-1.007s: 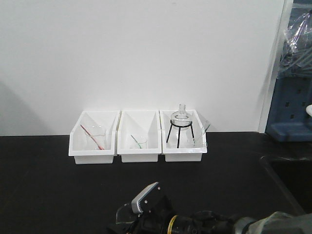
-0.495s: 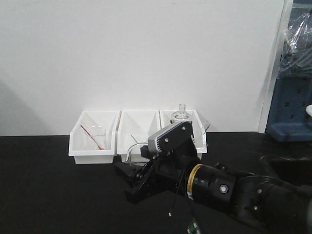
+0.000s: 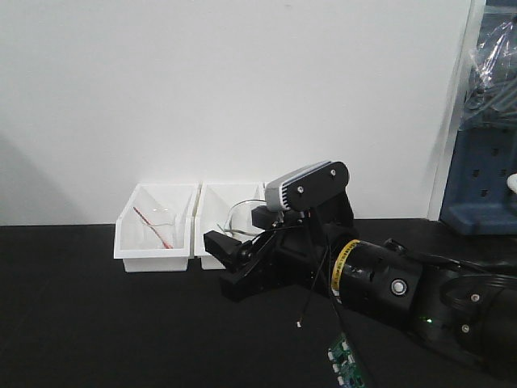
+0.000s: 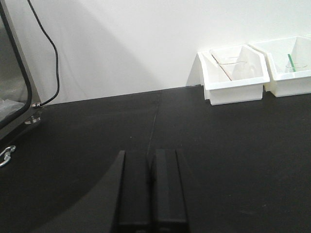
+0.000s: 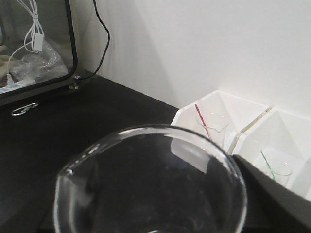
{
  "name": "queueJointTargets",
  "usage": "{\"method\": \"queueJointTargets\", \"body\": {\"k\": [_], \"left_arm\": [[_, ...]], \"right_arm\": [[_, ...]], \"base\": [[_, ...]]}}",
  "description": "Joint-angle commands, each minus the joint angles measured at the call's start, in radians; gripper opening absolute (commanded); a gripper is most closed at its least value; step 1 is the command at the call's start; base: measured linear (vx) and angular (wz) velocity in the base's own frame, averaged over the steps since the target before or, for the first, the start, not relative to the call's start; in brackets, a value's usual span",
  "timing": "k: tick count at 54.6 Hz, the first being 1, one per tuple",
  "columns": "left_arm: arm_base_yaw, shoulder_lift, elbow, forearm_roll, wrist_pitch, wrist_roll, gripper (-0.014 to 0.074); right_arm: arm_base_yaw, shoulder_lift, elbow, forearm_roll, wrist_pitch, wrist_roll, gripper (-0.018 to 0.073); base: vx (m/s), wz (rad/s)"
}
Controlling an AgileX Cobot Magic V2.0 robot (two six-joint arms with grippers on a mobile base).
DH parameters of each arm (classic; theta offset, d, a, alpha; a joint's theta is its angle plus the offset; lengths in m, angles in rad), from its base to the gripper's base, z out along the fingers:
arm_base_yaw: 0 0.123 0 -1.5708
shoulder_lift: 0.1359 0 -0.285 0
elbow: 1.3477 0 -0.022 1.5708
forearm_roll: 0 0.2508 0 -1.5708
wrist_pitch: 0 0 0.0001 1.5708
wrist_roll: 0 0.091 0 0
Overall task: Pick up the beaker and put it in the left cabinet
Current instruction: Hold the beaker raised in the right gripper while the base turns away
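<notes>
The beaker [image 3: 245,217], clear glass with a pour spout, is held above the black table in front of the middle white bin. My right gripper [image 3: 239,252] is shut on it from the side. In the right wrist view its rim [image 5: 146,133] fills the lower frame, with a dark finger [image 5: 277,199] on each side of it. My left gripper [image 4: 150,162] hovers low over the black table, shut and holding nothing. The left cabinet [image 5: 34,53] shows as a dark-framed glass front at the far left, with cables and bags inside. Its edge [image 4: 12,82] also shows in the left wrist view.
A white bin [image 3: 153,242] holds a beaker with a red rod [image 3: 157,226]. The middle bin [image 3: 216,202] is partly covered by my right arm [image 3: 388,291]. A black cable [image 4: 53,58] hangs down the wall. A blue unit [image 3: 485,186] stands at the right.
My right arm has risen from the bottom edge and moved forward and up with the beaker. It now hides the rightmost bin and the flask on its tripod.
</notes>
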State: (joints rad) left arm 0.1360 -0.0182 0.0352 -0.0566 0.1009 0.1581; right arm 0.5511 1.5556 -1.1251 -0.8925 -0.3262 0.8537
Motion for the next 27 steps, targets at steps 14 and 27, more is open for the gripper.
{"method": "queueJointTargets", "body": {"k": [14,27], "left_arm": [[0.000,-0.012,-0.017,-0.005,-0.082,-0.002,-0.0006],[0.000,-0.012,-0.017,-0.005,-0.082,-0.002,-0.0006]], "right_arm": [[-0.004,-0.043,-0.038,0.011,-0.048,0.002,0.0201],[-0.004,-0.043,-0.038,0.011,-0.048,0.001,0.0201]], "base": [[0.00,0.00],[0.00,0.00]]}}
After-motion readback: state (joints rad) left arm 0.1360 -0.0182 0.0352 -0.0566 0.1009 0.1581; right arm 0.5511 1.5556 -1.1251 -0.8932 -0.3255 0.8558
